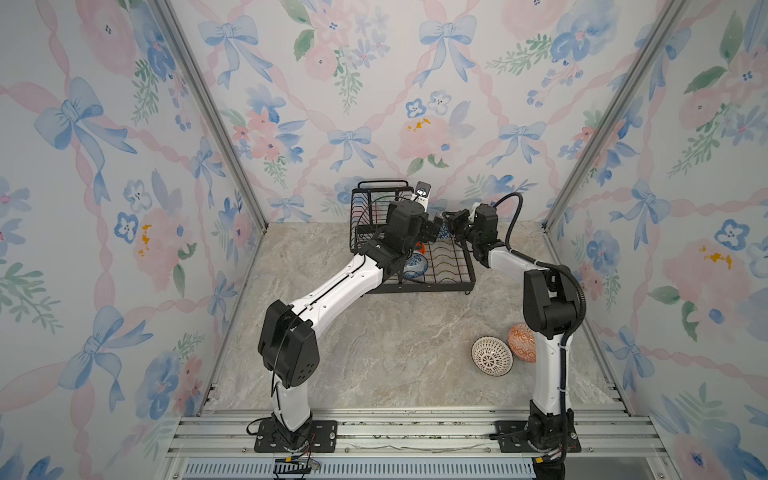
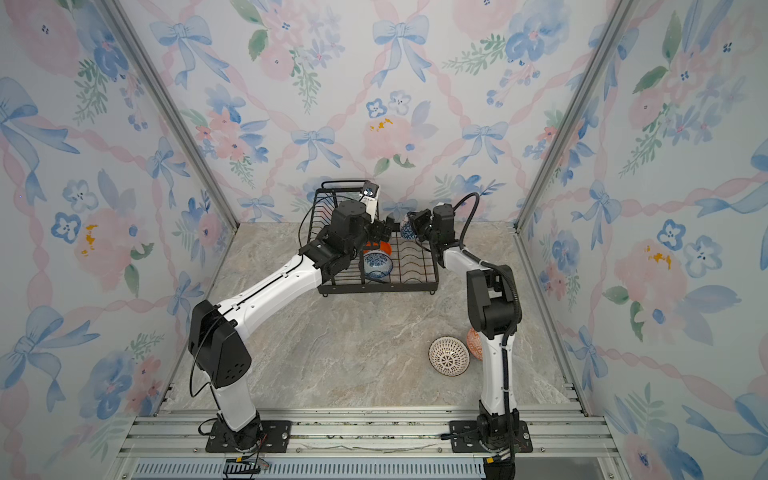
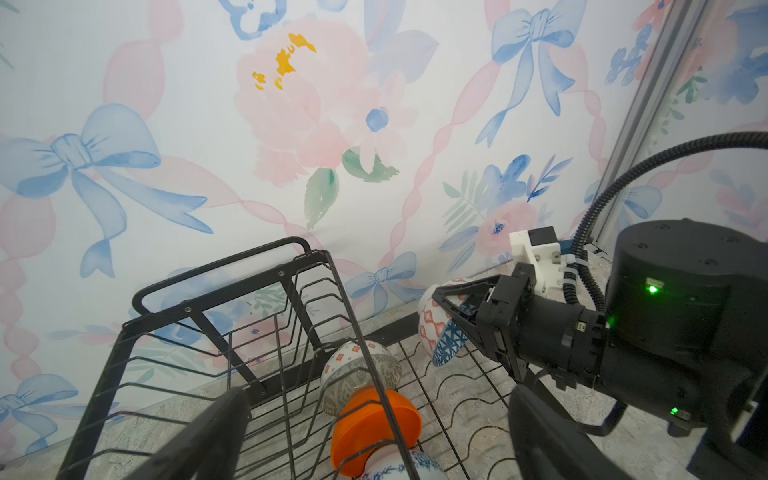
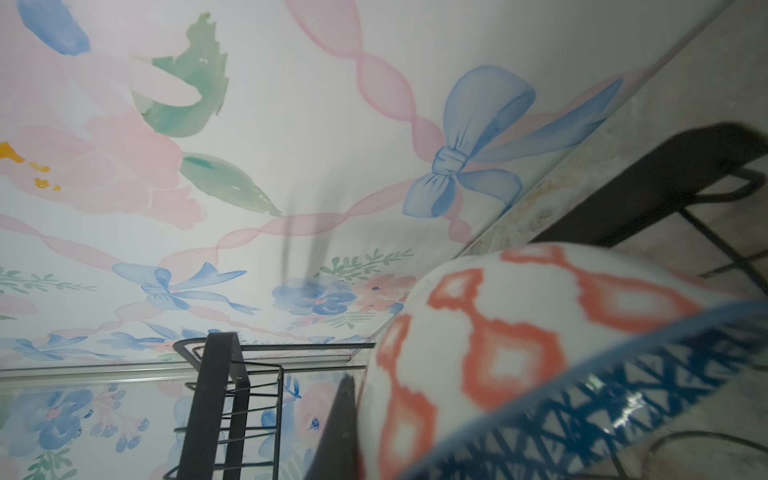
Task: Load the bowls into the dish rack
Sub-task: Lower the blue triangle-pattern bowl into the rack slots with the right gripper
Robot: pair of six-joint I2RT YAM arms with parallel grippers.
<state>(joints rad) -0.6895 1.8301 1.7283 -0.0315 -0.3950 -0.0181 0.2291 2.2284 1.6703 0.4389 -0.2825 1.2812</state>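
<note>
- The room was a narrow booth, its walls (image 1: 374,104) papered with blue bows, pink ribbons and pale flowers. Metal posts (image 1: 245,183) ran up the back corners.
- The worktop (image 1: 374,332) was a grey-beige, stone-look surface with pale veining. A ribbed metal rail (image 1: 395,432) along its near edge carried both arm bases.
- The dish rack (image 1: 419,289) stood at the far side of the worktop, close to the back wall, and both end effectors met above it.
- The right end effector (image 3: 444,309) was clamped tight on the rim of the blue-triangle bowl (image 3: 430,332). That bowl stood on edge over the far part of the rack's lower tray. Whether it touched the wires could not be told.
- The left end effector (image 3: 378,395) was spread wide and held nothing, just beside the right one and facing it.
- Below the left end effector, three bowls sat in a touching row in the lower tray, beside the raised basket: the grey-patterned bowl (image 3: 357,370), the orange bowl (image 3: 374,419) and the blue-flowered bowl (image 3: 395,465).
- The lattice bowl (image 1: 491,356) and the orange-red bowl (image 1: 521,343) lay on bare worktop, just beside each other. They were well apart from both end effectors, and the orange-red one was partly hidden behind the right arm.
</note>
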